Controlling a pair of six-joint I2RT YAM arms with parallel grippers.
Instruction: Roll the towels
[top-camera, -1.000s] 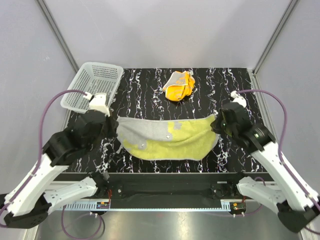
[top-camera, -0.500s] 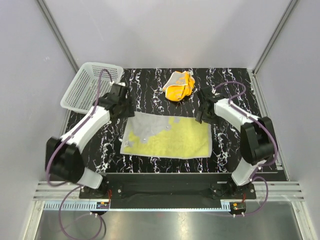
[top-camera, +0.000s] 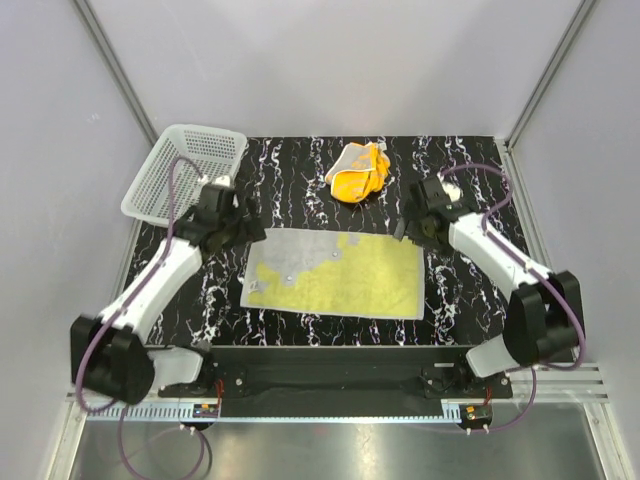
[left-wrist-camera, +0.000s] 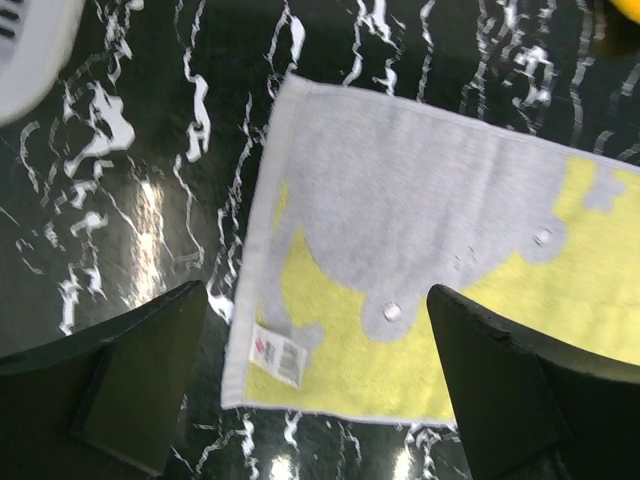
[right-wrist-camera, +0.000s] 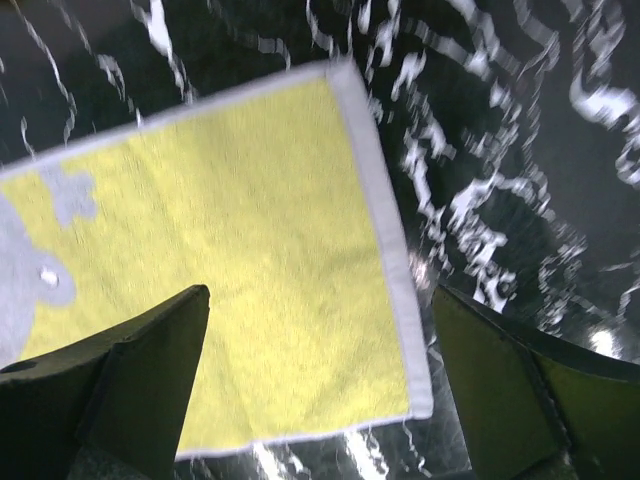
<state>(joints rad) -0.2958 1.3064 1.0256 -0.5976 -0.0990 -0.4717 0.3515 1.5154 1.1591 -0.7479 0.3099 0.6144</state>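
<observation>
A yellow and grey towel (top-camera: 335, 273) lies spread flat on the black marbled table; its left end with a white label (left-wrist-camera: 278, 352) fills the left wrist view, its right end with a white border (right-wrist-camera: 380, 230) the right wrist view. A second towel (top-camera: 358, 171), orange and crumpled, sits at the back middle. My left gripper (top-camera: 243, 232) hovers open above the flat towel's far left corner, holding nothing. Over the far right corner my right gripper (top-camera: 410, 226) is open too, with nothing between its fingers.
A white mesh basket (top-camera: 186, 171) stands at the back left, its rim showing in the left wrist view (left-wrist-camera: 25, 50). Grey walls with metal posts close in the table on three sides.
Both grippers have opened and let go of the yellow towel, which now lies flat on the table instead of hanging between them. Both arms have drawn back a little from its far corners.
</observation>
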